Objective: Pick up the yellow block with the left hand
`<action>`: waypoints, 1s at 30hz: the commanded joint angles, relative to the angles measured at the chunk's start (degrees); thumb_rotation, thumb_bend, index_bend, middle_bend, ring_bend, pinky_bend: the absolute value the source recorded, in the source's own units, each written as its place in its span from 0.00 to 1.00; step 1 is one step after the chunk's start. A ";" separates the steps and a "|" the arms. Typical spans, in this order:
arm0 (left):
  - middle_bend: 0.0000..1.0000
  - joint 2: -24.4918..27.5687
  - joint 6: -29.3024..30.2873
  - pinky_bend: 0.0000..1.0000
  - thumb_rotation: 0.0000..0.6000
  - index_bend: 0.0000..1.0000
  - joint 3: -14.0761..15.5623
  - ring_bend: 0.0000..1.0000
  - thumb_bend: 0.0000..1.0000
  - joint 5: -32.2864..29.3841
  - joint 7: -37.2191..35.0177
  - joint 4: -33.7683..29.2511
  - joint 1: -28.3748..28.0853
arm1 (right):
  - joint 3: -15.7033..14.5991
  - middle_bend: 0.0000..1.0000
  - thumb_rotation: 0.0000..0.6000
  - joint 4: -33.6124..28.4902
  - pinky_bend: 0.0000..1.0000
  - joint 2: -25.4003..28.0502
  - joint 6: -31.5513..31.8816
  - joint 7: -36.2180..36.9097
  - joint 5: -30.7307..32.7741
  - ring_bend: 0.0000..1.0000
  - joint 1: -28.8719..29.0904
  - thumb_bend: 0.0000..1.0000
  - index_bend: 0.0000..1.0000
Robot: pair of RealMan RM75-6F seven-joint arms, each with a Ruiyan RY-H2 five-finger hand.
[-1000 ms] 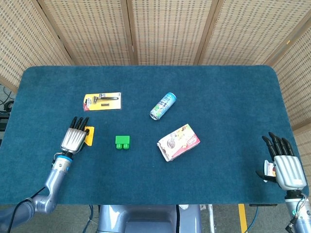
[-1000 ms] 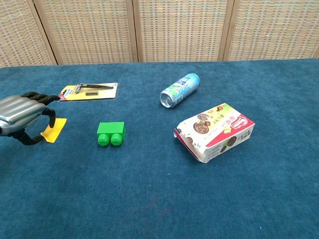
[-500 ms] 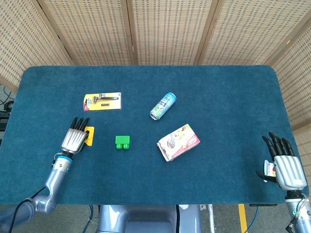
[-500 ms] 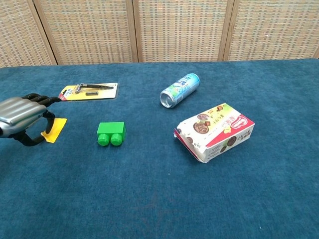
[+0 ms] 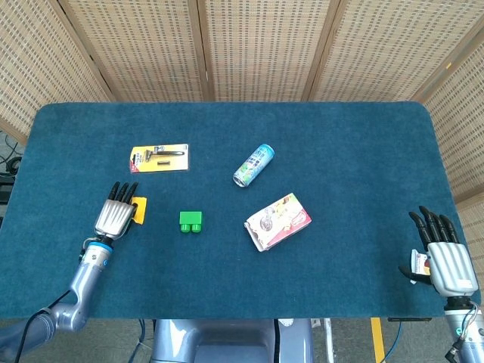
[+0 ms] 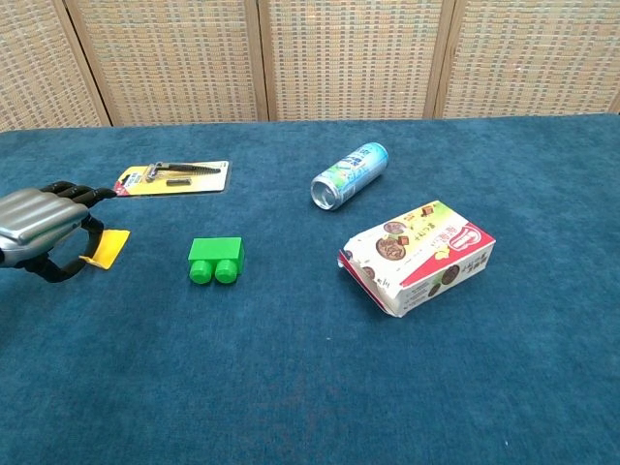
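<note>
The left hand partly hides the yellow block it pinches near the table's left edge, beside a green block and razor pack, while the right hand rests open, holding nothing.

Left robot hand has tilted yellow block up.

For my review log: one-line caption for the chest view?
Left hand gripping the yellow block beside a green block.
</note>
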 commanded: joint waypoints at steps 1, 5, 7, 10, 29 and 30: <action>0.00 0.01 -0.05 0.00 1.00 0.56 -0.04 0.00 0.47 -0.04 0.01 0.04 0.02 | 0.01 0.00 1.00 0.00 0.00 0.02 -0.02 0.02 0.02 0.00 0.01 0.05 0.00; 0.00 0.14 -0.22 0.00 1.00 0.56 -0.16 0.00 0.48 -0.25 -0.07 -0.07 0.09 | 0.00 0.00 1.00 -0.04 0.00 0.06 -0.12 0.03 0.06 0.00 0.03 0.05 0.00; 0.00 0.23 -0.23 0.00 1.00 0.56 -0.20 0.00 0.48 -0.27 -0.06 -0.05 0.11 | 0.02 0.00 1.00 -0.05 0.00 0.04 -0.16 0.02 0.06 0.00 0.06 0.05 0.00; 0.00 0.28 -0.30 0.00 1.00 0.56 -0.37 0.00 0.49 -0.41 -0.27 0.03 0.12 | -0.02 0.00 1.00 -0.12 0.00 0.11 -0.08 0.05 0.01 0.00 0.00 0.05 0.00; 0.00 1.36 0.03 0.00 1.00 0.56 -4.21 0.00 0.50 -1.58 0.55 -0.02 -2.62 | -0.11 0.00 1.00 -0.04 0.00 -0.02 -0.44 -0.30 -0.02 0.00 0.16 0.05 0.00; 0.00 1.44 0.10 0.00 1.00 0.56 -4.53 0.00 0.50 -1.78 0.73 -0.14 -2.82 | -0.11 0.00 1.00 -0.02 0.00 -0.03 -0.47 -0.32 0.02 0.00 0.17 0.05 0.00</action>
